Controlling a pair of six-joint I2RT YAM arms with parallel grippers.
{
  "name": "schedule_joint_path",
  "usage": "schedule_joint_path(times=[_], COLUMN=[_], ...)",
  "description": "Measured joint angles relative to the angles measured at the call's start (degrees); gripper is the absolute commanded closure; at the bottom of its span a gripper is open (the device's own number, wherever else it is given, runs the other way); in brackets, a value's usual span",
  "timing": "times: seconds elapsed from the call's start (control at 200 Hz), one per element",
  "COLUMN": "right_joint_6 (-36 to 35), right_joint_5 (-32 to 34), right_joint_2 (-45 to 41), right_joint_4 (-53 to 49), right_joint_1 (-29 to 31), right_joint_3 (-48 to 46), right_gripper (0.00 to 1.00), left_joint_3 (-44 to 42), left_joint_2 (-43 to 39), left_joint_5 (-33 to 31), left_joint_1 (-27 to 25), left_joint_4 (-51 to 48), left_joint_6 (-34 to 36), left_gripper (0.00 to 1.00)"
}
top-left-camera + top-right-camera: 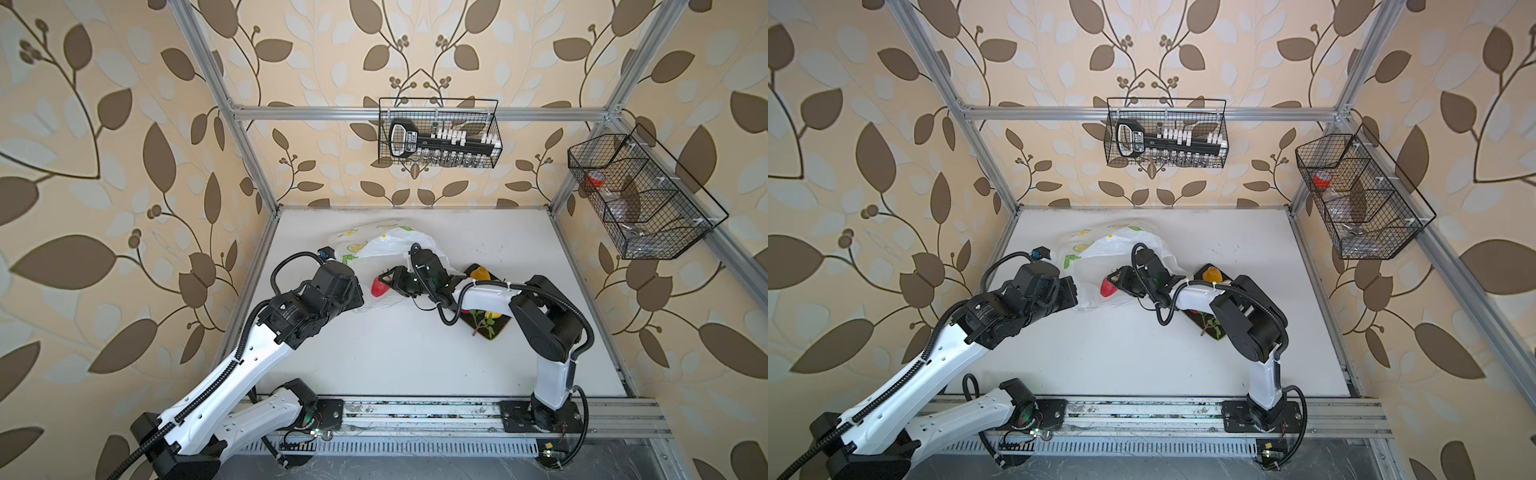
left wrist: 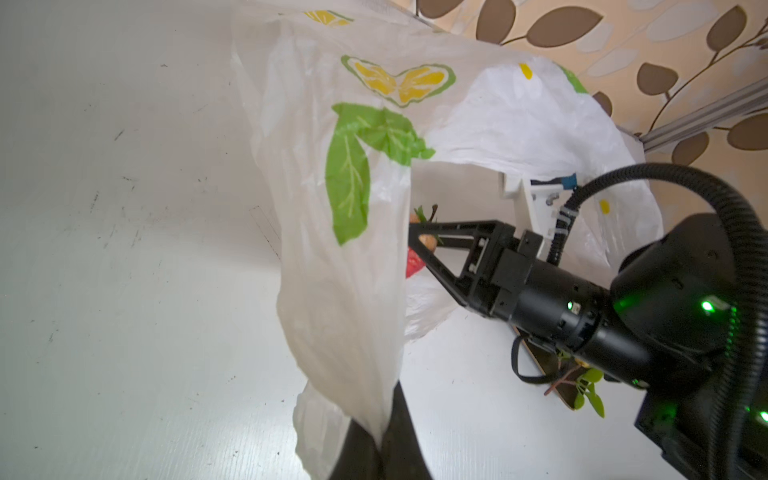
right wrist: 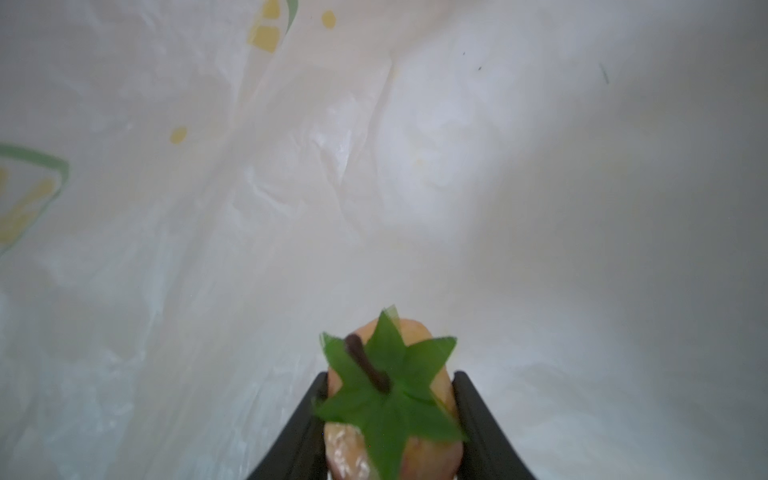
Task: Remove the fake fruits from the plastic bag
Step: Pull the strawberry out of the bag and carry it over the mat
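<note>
Both top views are bright, with even diffuse light and only faint soft shadows on the desk (image 1: 395, 353). Fisheye distortion bends the frame posts (image 1: 252, 158) at the edges. In the left wrist view the plastic bag (image 2: 332, 270) glows translucent, with mild glare on the desk. The right wrist view is hazy and low contrast, greyer on one side. The leafy fruit (image 3: 390, 399) near the lens is blurred.
</note>
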Motion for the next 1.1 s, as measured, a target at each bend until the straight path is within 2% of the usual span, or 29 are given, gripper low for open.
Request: schedule_joint_path(times=[0.285, 0.59, 0.69, 0.89, 1.025, 1.1], right_joint_6=[-12.76, -23.65, -25.53, -26.25, -25.09, -24.30], right_joint_5=[-7.96, -10.25, -8.37, 0.20, 5.57, 8.59], right_joint_2=[-8.46, -21.75, -27.41, -40.44, -46.53, -48.98], right_joint_4=[-12.74, -24.96, -29.05, -36.22, -40.04, -42.14], right_joint_1=[-0.20, 1.14, 1.86, 0.76, -2.93, -7.39], right_joint_3=[-0.04, -3.54, -5.44, -10.23, -12.50, -12.94], right_gripper=[0.73, 0.72, 0.72, 0.73, 0.74, 0.74], left_joint_3=[0.50, 0.66, 0.66, 0.66, 0.66, 0.66], left_joint_2=[4.28, 4.22, 4.00, 2.67, 1.40, 0.85], left_joint_5=[-5.20, -9.22, -10.32, -11.82, -12.09, -12.09], left_joint_1=[0.00, 0.00, 0.00, 0.00, 0.00, 0.00], left_joint_4=[2.80, 2.45, 2.19, 1.27, 0.57, 0.00], left_joint_6=[-2.34, -4.09, -4.09, -4.28, -4.48, -4.50], left_gripper=[1.00, 1.00, 1.00, 1.00, 1.00, 1.00])
